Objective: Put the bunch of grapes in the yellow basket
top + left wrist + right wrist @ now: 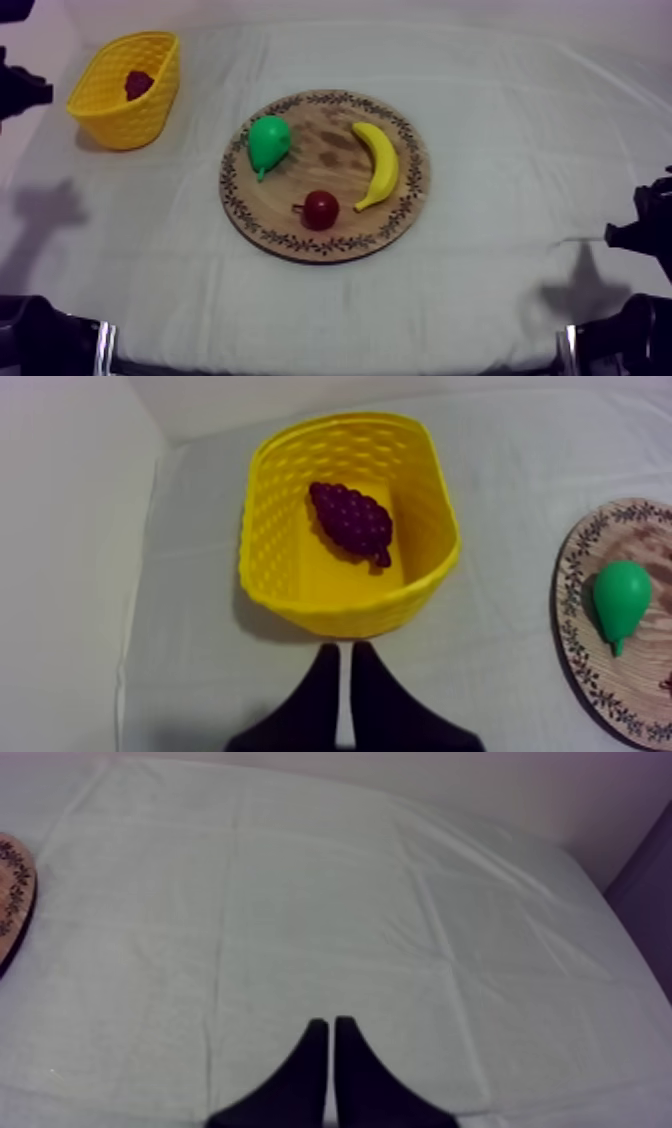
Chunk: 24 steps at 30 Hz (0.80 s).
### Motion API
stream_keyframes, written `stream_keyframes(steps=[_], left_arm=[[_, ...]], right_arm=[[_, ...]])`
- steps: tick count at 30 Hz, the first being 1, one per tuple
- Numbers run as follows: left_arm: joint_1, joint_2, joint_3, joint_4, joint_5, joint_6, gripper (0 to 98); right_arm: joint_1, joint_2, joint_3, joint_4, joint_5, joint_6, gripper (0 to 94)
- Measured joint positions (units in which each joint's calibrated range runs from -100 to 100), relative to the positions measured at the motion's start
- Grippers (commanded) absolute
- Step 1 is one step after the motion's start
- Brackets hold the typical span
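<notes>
The dark purple bunch of grapes [351, 522] lies on the floor of the yellow basket [420, 591], with nothing holding it; from above, the grapes [137, 84] show inside the basket [120, 125] at the far left. My left gripper [343, 646] hovers just outside the basket's near wall, its fingers together as a narrow wedge, shut on nothing. The round wooden board [405, 205] sits mid-table. My right gripper [330, 1020] is shut over bare cloth, well to the right of the board's edge [12, 892].
On the board lie a green pear [267, 142], a yellow banana [380, 160] and a small red fruit [320, 209]. The pear [621, 598] also shows beside the basket in the left wrist view. Black arm parts [50, 340] stand at the table's front corners.
</notes>
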<state>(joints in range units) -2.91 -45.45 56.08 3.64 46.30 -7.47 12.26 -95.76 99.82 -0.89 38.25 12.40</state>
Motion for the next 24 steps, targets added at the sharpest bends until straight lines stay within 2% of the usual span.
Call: stream_keyframes(steps=[10,16,24], left_arm=[[1.8,-22.56,19.41,0.48,-3.41,1.92,0.0],[3.26,-36.23,28.93,0.91,-3.37,2.78,0.0],[5.1,-49.86,36.17,0.38,-1.74,2.56,0.0]], right_arm=[[0.0,0.0,0.0,0.0,0.0,0.03,0.3],[0.0,0.0,0.0,0.0,0.0,0.03,0.3],[0.0,0.0,0.0,0.0,0.0,0.03,0.3]])
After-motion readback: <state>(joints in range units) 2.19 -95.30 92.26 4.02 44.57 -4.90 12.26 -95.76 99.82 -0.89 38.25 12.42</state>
